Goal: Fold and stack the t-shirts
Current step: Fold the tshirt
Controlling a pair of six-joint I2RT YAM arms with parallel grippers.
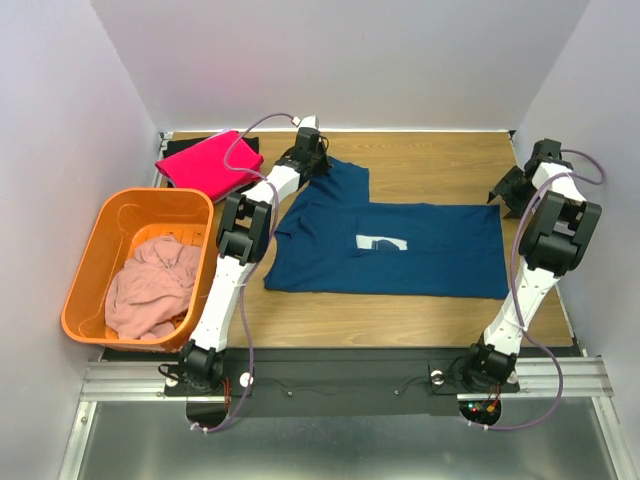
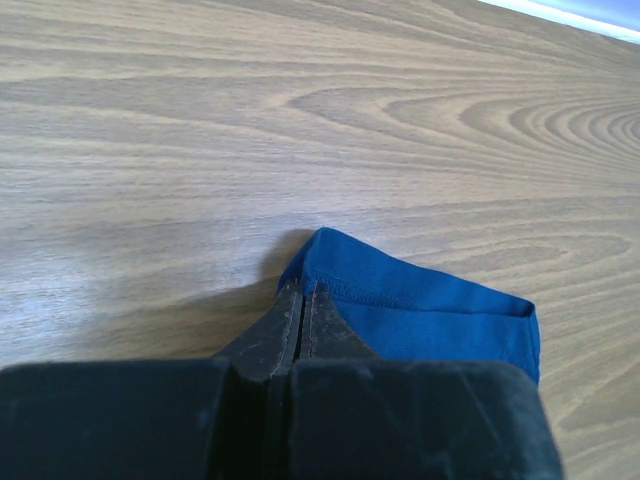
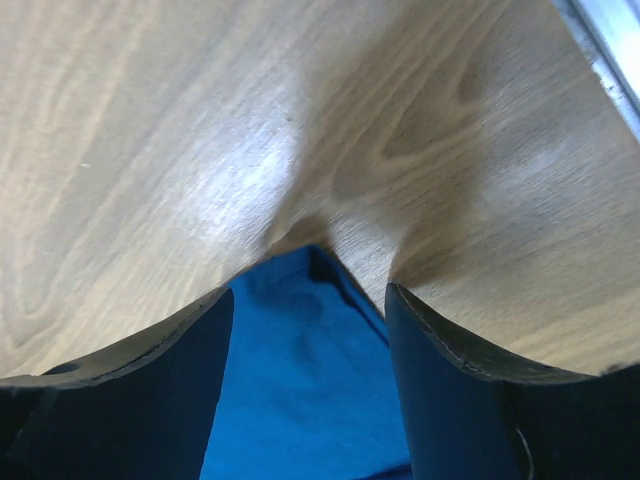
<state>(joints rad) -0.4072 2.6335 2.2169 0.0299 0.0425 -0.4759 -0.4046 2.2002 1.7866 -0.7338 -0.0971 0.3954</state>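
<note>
Navy t-shirt (image 1: 420, 250) flat on desk (image 1: 440, 165), left fingers (image 1: 318, 158) on its far-left edge.
Top: bright pink t-shirt (image 1: 205, 165) folded far left; pale pink t-shirt (image 1: 150, 285) in orange basket (image 1: 85, 270). Left wrist: fingers together, clamped on the navy hem. Right wrist: right fingers (image 3: 440, 380) apart above a navy corner, holding nothing.

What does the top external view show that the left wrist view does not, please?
Only the top view: the orange basket holding a pale pink tee, a bright pink tee, the right gripper, and the white print on the navy tee. Only the left wrist view: the left gripper shut on a hemmed corner. Both: the navy tee on the wooden table.
</note>
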